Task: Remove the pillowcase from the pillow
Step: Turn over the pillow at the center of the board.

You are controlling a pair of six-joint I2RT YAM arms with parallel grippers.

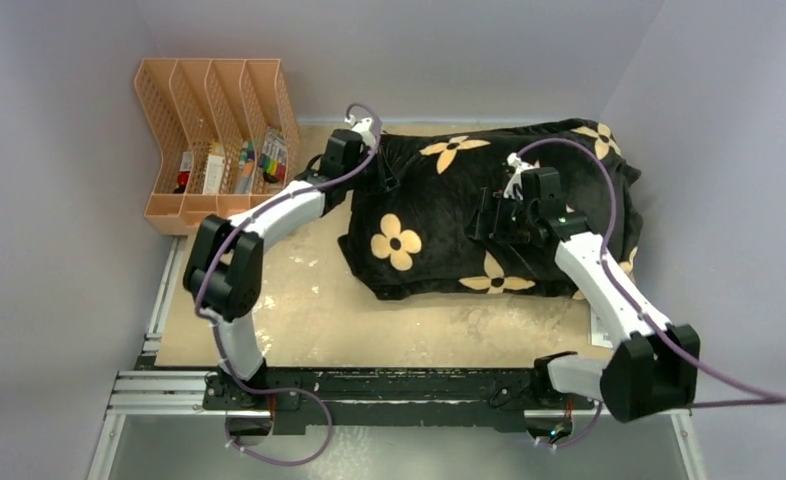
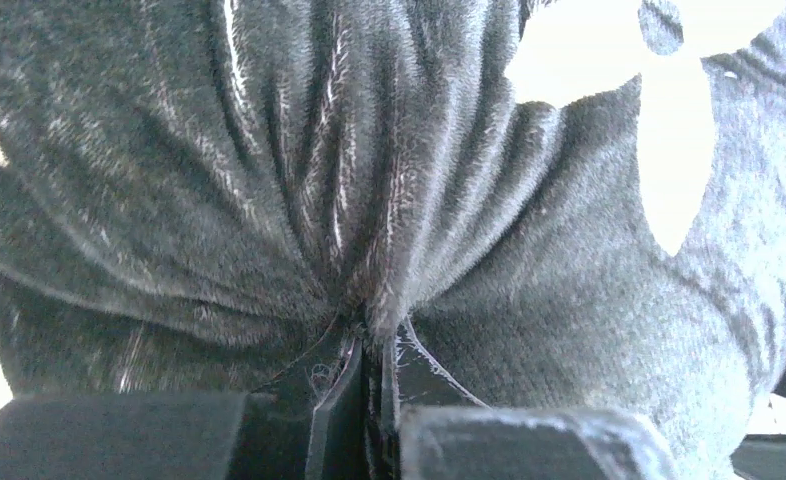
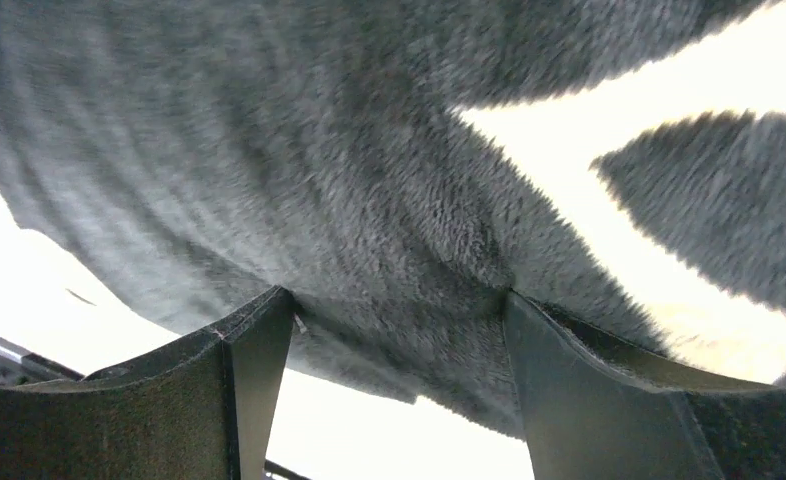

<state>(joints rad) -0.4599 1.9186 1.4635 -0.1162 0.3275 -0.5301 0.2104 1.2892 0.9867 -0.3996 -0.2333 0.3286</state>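
The pillowcase [image 1: 489, 215] is judged wholly on; its far-left fabric is pinched by the left claw [image 2: 369, 350], while the right claw [image 3: 394, 305] is held spread.

Scuffed tan flat board tabletop [image 1: 369, 320] carries 2 things: stuffed black plush pillowcase with tan flower prints [image 1: 439, 215] at far right, orange plastic 4-slot file organizer [image 1: 214, 120] at far-left corner.

The pillowcase [image 1: 489, 215] hides the pillow entirely, and the left tool [image 2: 369, 347] seems buried tip-deep in its bunched folds
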